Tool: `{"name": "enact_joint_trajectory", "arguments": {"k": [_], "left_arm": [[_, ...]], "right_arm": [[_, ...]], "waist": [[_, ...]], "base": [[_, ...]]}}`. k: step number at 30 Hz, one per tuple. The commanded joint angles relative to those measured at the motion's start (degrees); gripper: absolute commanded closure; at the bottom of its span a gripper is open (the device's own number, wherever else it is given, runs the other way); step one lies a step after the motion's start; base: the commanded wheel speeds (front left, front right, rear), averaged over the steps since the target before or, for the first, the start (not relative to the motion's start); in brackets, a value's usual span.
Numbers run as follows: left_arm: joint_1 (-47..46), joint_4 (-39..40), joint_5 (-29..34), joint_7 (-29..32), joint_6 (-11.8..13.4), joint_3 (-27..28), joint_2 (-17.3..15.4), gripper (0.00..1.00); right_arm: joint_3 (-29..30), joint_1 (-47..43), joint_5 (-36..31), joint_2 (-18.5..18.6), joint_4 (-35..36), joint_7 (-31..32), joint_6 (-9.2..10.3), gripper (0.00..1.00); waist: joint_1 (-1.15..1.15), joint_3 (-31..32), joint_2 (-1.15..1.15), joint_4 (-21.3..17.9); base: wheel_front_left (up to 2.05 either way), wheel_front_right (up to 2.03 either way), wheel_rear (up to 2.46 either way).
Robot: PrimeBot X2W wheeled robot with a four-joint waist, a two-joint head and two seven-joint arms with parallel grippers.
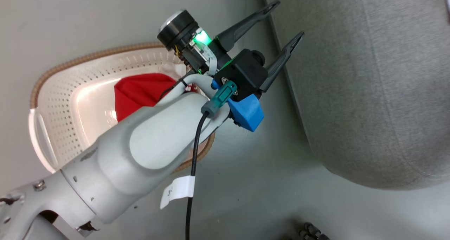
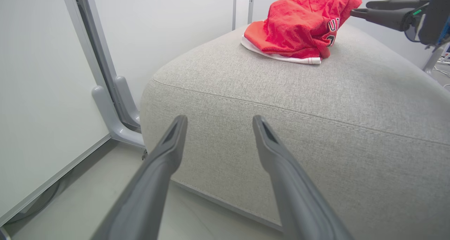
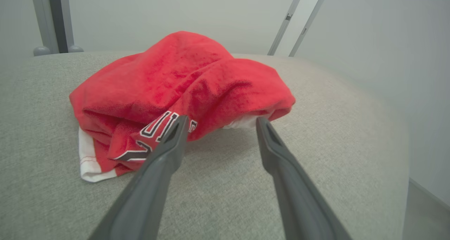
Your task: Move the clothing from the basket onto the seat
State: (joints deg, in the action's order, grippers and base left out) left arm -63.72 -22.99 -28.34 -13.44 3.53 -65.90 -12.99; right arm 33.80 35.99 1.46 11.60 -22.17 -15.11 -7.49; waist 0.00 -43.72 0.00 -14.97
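The seat (image 2: 316,103) already carries a red jersey (image 3: 182,89), lying back from its near edge. The basket (image 1: 56,103) holds another red garment (image 1: 140,90), so the task looks roughly half done. The left end effector (image 2: 219,120) and right end effector (image 3: 222,120) are both spread and empty.

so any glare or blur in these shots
Head view: glare blows out the basket base beside the red cloth. Left wrist view: sharp, though the wide lens stretches the left gripper. Right wrist view: jersey crisp, seat softening at the frame's right.
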Motion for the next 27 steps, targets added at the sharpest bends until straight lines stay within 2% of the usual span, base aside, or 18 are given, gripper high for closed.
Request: {"name": "enact_joint_trajectory", "arguments": {"k": [1, 6, 10, 18, 27], "left_arm": [[1.3, -0.6, -0.6, -0.7, 0.3, 0.5, 0.2, 0.00], [4.4, -2.0, -2.1, -1.5, 0.7, 2.8, 1.0, 0.00], [8.1, -1.3, -2.5, -1.8, 1.6, 7.4, 1.2, 0.00], [18.5, 4.0, 1.0, -1.8, 3.4, 22.0, 0.9, 0.00], [32.1, 7.9, 6.6, -1.8, 1.9, 39.6, 2.4, 0.00]], "right_arm": [[-0.2, -2.1, -0.6, -0.8, 1.6, -0.1, -0.01, 0.00], [-2.3, -6.4, -1.4, -2.3, 6.3, -0.1, -0.01, 0.00], [-6.6, -8.9, -1.5, -2.2, 9.8, -0.1, -0.01, 0.00], [-17.2, -10.3, -0.7, -0.9, 13.3, -0.1, -0.01, 0.00], [-27.0, -13.1, -0.7, -2.4, 14.3, -0.1, -0.01, 0.00]], "waist": [[0.00, 3.5, 0.00, -0.3], [0.00, 8.3, 0.00, 0.1], [0.00, 13.3, 0.00, 1.6], [0.00, 21.6, 0.00, 6.8], [0.00, 29.1, 0.00, 11.4]], "base": [[0.00, 0.00, 0.00], [0.00, 0.00, 0.00], [0.00, 0.00, 0.00], [0.00, 0.00, 0.00], [0.00, 0.00, 0.00]]}}
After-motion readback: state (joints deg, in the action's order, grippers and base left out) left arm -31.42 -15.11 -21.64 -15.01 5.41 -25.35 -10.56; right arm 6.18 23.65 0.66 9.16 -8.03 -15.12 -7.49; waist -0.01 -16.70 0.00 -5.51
